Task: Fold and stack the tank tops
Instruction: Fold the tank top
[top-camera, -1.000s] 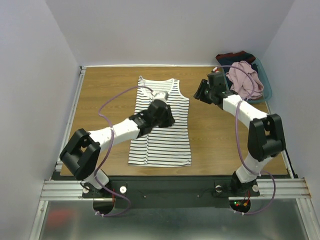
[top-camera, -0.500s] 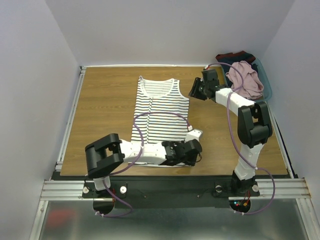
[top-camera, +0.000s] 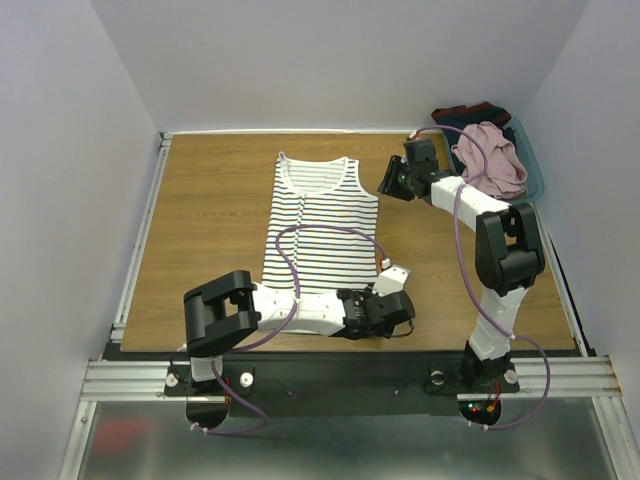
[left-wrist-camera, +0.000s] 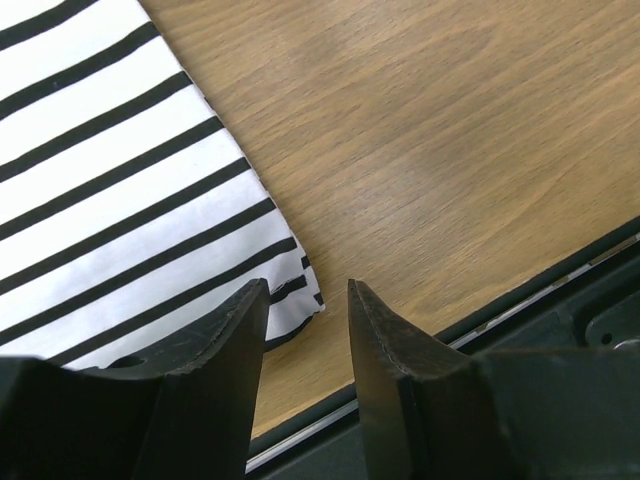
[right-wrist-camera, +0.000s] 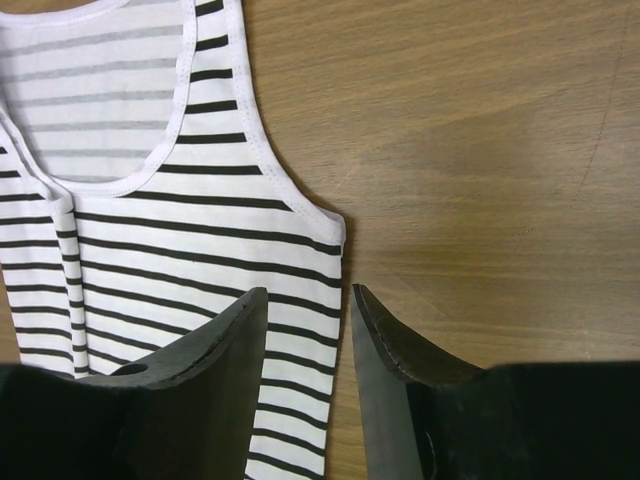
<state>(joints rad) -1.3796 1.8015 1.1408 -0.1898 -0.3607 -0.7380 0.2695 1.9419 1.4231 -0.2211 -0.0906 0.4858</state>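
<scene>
The white tank top with thin black stripes (top-camera: 322, 235) lies flat, its left side folded in, in the middle of the table, neck to the far side. My left gripper (top-camera: 392, 312) is low over its near right hem corner (left-wrist-camera: 300, 300); its jaws stand open and hold nothing (left-wrist-camera: 307, 288). My right gripper (top-camera: 386, 186) hovers at the top's right armhole edge (right-wrist-camera: 338, 228); it is open and empty, with the cloth's side edge between the fingertips (right-wrist-camera: 308, 292). The pink-mauve tank top (top-camera: 490, 160) lies crumpled in a teal basket at the far right.
The teal basket (top-camera: 535, 180) stands against the right wall, with dark navy-and-red clothing (top-camera: 470, 112) behind the pink top. The table's dark front rail (left-wrist-camera: 560, 300) runs close on the near side of my left gripper. Bare wood (top-camera: 215, 220) lies left of the striped top.
My left arm swung from the middle of the striped top down to its near right hem corner. My right gripper moved left and away, closer to the top's right armhole.
</scene>
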